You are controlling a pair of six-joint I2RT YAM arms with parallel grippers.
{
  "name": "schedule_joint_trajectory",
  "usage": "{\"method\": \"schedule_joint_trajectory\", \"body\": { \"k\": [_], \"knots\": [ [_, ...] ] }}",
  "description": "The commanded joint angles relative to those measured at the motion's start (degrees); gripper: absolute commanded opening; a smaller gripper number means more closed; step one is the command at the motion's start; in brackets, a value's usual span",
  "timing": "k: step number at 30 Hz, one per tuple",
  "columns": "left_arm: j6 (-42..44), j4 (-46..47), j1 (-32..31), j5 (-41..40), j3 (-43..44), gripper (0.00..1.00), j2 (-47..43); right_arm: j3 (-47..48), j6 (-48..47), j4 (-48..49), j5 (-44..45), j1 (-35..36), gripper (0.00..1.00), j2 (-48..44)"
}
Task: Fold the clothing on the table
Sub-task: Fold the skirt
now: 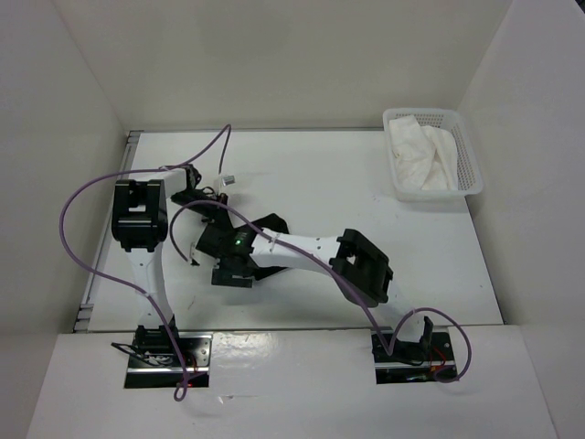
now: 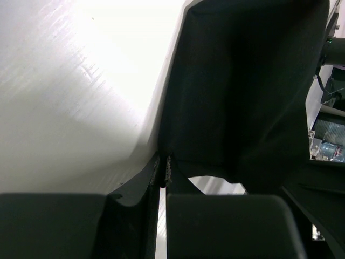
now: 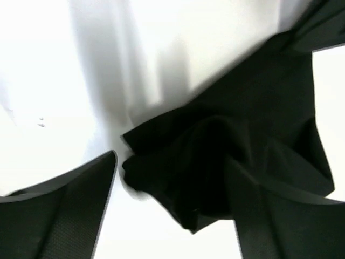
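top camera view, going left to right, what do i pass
left arm's black joint → clothing → right arm's black joint → white basket, with a white cloth in it

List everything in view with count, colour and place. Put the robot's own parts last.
clothing: one, black, crumpled on the table left of centre
table: one, white, under everything
basket: one, white mesh, far right corner of the table
cloth: one bundle, white, inside the basket
cables: two, purple, looping off the arms
arms: two, black and white, bases at the near edge
left hand: one, black, shut on the clothing's edge
right hand: one, black, open over the clothing
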Motion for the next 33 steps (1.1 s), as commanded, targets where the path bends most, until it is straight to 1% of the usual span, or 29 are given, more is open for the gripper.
{"method": "schedule_joint_trajectory", "body": {
  "k": [1,2,5,9,12,14,15,17,18,19,21,23,24,25,26,28,29,30,33],
  "knots": [
    [1.51,1.08,-0.40,-1.62,1.00,0.07,1.32,2.51,0.59,0.06,0.59,1.01,0.89,-0.51],
    [1.51,1.08,-0.40,-1.63,1.00,0.07,1.32,2.51,0.59,0.06,1.91,1.01,0.94,-1.03],
    [1.51,1.08,-0.40,-1.63,1.00,0.07,1.32,4.35,1.12,0.76,2.45,1.01,0.95,-3.84],
    [1.51,1.08,-0.40,-1.63,1.00,0.07,1.85,9.71,2.43,-1.96,1.92,1.01,0.97,-8.41],
    [1.51,1.08,-0.40,-1.63,1.00,0.07,1.85,10.86,2.44,-2.58,2.79,1.01,0.98,-12.54],
    [1.51,1.08,-0.40,-2.16,1.00,0.07,1.85,9.38,1.83,-1.36,4.72,1.01,0.99,-15.70],
    [1.51,1.08,-0.40,-2.16,1.00,0.07,1.85,6.67,1.82,-0.48,7.43,1.01,0.99,-16.67],
    [1.51,1.08,-0.40,-2.16,1.00,0.07,1.32,3.15,0.77,2.50,9.30,-1.44,0.99,-19.13],
    [1.51,1.08,-0.40,-2.16,1.00,0.07,1.32,-0.61,0.77,3.56,9.30,-2.58,0.99,-19.75],
    [1.51,1.08,-0.40,-2.16,0.47,0.07,1.32,-2.39,0.77,4.44,9.30,-5.47,0.99,-20.28],
    [1.51,1.08,-0.40,-2.16,0.47,0.11,0.80,-7.75,0.77,7.26,8.51,-8.21,0.99,-21.08],
    [1.51,0.55,-0.40,-2.16,0.47,0.12,0.80,-12.31,0.77,9.19,7.99,-11.45,0.99,-21.08],
    [1.51,0.55,-0.40,-2.16,0.47,0.14,0.27,-13.12,1.29,9.20,6.77,-12.52,0.99,-21.08],
    [1.51,0.55,-0.40,-2.16,0.47,0.22,0.27,-13.65,1.29,9.20,5.45,-13.75,0.99,-20.56],
    [1.51,0.55,-0.40,-2.16,0.47,0.26,-0.43,-14.27,2.16,9.20,3.44,-16.37,0.99,-20.55],
    [2.03,0.55,-0.40,-2.16,-0.15,0.34,-1.23,-15.06,3.05,10.69,-1.04,-19.19,0.99,-20.02],
    [2.03,1.07,-0.40,-2.16,-0.15,0.38,-1.92,-16.37,3.57,11.48,-1.94,-21.30,0.99,-20.02],
    [2.03,1.08,-0.40,-2.16,-0.67,0.40,-2.45,-17.25,3.58,13.05,-1.95,-22.01,0.99,-20.54],
    [2.03,1.08,-0.40,-2.16,-0.67,0.43,-2.46,-18.93,3.05,13.07,-1.42,-22.55,0.99,-20.03]
  ]
}}
